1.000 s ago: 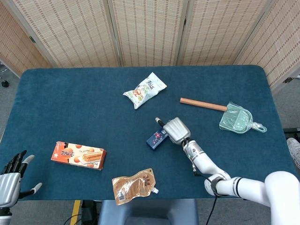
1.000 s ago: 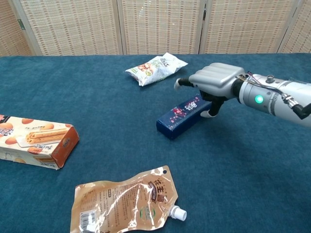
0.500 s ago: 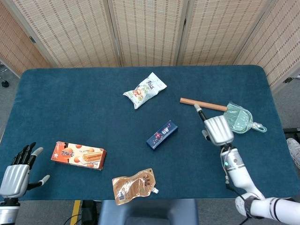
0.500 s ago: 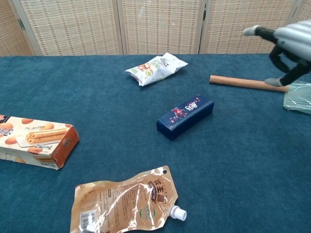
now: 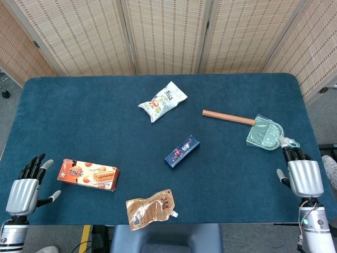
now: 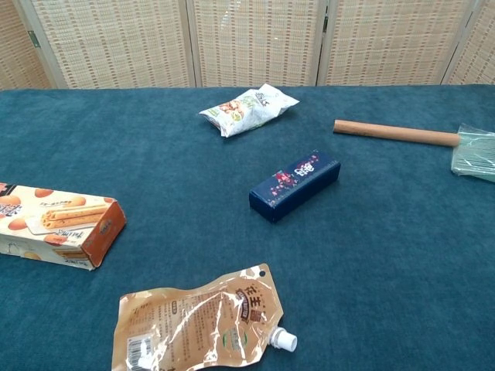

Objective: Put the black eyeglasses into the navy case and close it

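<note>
The navy case point(image 5: 182, 151) lies shut near the table's middle, a flower print on its lid; the chest view shows the case point(image 6: 295, 185) at centre. No black eyeglasses show in either view. My left hand point(image 5: 25, 187) hovers at the table's front left corner, fingers spread and empty. At the front right edge my right hand point(image 5: 302, 175) is held back-up with its fingers apart, holding nothing, far from the case. Neither hand appears in the chest view.
A biscuit box point(image 5: 88, 175) lies front left and a brown spout pouch point(image 5: 150, 209) at the front edge. A snack bag point(image 5: 162, 101) sits behind the case. A green dustpan point(image 5: 265, 133) with a wooden handle point(image 5: 228, 117) lies right.
My right hand has pulled away from the navy case, swinging right and back to the table's front right edge. My left hand has risen slightly at the front left.
</note>
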`<state>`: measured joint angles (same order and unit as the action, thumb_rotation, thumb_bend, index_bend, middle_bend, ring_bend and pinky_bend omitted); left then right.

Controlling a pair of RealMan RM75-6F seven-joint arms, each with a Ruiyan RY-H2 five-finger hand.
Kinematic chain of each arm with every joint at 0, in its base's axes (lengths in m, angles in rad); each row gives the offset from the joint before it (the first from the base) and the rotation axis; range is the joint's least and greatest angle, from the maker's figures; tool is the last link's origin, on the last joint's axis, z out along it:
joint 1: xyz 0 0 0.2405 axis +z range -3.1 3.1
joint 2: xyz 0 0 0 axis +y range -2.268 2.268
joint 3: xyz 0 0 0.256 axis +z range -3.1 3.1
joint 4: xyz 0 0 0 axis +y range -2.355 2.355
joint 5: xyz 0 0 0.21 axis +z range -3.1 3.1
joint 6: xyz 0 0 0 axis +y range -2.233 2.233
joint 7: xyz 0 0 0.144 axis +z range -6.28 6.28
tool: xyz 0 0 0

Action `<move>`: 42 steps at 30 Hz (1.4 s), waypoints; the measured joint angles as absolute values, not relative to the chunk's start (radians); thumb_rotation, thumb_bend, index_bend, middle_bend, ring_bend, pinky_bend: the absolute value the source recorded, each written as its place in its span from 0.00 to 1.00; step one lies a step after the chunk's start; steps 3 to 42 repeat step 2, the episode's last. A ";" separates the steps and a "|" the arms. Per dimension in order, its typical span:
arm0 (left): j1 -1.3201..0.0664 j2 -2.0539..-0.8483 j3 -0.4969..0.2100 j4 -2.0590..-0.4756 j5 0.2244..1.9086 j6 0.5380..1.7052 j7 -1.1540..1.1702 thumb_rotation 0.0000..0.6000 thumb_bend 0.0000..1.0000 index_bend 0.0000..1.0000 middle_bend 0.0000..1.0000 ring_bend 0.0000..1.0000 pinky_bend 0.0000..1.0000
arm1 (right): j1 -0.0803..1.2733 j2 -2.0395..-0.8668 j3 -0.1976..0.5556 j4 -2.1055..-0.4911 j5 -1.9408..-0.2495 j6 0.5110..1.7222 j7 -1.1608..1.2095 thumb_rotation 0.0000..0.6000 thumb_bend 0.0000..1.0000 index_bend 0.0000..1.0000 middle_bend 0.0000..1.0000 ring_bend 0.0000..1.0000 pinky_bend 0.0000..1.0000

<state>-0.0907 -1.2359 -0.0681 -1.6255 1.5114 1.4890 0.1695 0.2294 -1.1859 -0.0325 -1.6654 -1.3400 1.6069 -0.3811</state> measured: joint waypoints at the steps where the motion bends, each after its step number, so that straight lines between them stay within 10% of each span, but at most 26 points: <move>1: -0.090 -1.236 -0.069 -1.627 1.509 1.492 0.169 1.00 0.19 0.17 0.06 0.04 0.18 | 0.215 -1.185 -0.034 -1.661 -1.342 1.615 -0.368 1.00 0.28 0.04 0.34 0.28 0.47; 42: -0.090 -1.236 -0.071 -1.628 1.507 1.495 0.169 1.00 0.19 0.17 0.06 0.04 0.18 | 0.199 -1.185 -0.036 -1.654 -1.346 1.624 -0.350 1.00 0.28 0.04 0.34 0.28 0.46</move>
